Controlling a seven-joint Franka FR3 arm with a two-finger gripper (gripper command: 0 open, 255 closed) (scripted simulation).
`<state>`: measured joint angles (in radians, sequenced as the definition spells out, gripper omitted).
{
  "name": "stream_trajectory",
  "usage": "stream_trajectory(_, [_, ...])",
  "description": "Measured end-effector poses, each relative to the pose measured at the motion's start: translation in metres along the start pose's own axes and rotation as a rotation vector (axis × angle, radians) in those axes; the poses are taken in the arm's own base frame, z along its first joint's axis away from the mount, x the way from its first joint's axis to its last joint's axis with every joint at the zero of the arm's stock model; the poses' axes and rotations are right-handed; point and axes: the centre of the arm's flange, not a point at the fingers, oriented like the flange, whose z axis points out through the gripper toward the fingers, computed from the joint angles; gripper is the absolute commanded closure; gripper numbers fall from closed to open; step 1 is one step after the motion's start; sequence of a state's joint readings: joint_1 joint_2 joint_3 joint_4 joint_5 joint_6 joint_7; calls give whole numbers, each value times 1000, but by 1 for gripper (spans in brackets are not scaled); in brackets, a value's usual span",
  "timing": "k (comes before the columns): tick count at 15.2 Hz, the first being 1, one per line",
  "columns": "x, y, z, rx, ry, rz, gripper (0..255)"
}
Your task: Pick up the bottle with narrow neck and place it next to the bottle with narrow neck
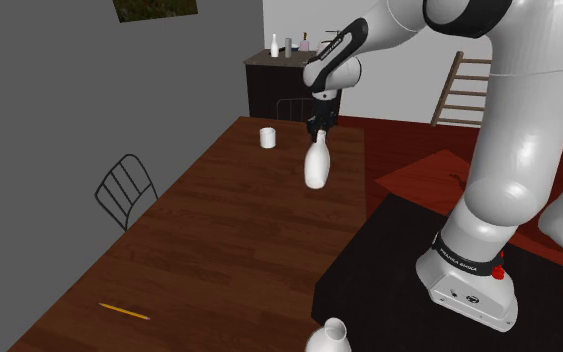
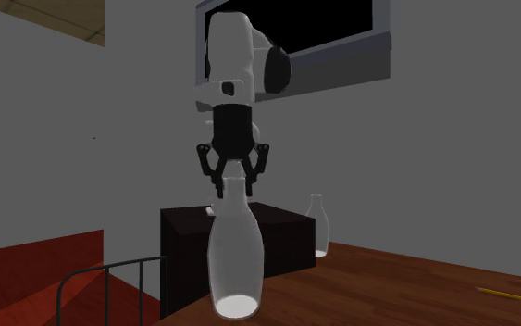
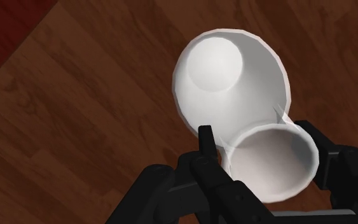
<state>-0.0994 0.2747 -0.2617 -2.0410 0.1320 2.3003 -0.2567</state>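
Now held: bottle (image 1: 316, 165), white, gripped at its neck, hanging upright above the table (image 1: 219, 230).
Gripper (image 1: 319, 128): pointing down, fingers drawn narrow around the neck.
Other bottle (image 1: 329, 338): white, on the table just beside the stand (image 1: 389, 270), well apart from the held one.
Cup (image 1: 266, 138): white, on the table beyond the held bottle.
Pencil (image 1: 124, 312): yellow, near the table's edge.

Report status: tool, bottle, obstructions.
Tool shut on white narrow-necked bottle, held above brown wooden table. Second white bottle by the stand. Small white cup lies away from that route.
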Motion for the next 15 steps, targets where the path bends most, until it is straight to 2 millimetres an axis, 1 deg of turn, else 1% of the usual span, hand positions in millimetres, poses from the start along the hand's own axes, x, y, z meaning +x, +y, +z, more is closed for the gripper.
stream_trajectory(15, [0, -2, -81, 0, 0, 0, 255])
